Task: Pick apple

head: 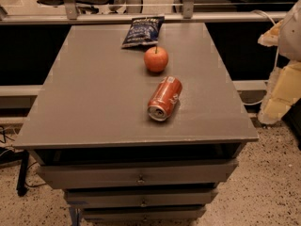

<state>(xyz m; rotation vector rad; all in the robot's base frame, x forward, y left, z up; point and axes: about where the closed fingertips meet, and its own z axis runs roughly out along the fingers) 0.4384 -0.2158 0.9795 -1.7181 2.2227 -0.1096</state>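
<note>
Your apple (156,59) sits upright, stem up, on the far half of the cabinet top (89,102), a little right of centre. A dark chip bag (142,32) lies just behind it, close enough that you cannot tell whether they touch. A soda can (164,99) lies on its side in front of the apple, apart from it, its open end facing you.

The gripper (282,86) shows as a pale shape at the right edge, off the side of the cabinet and well apart from the apple. How far open it is cannot be told; nothing from the cabinet top is in it.

You are likely at the very start, with the reach not yet begun. The next move calls for coming in over the apple from above, clear of both can and bag.
</note>
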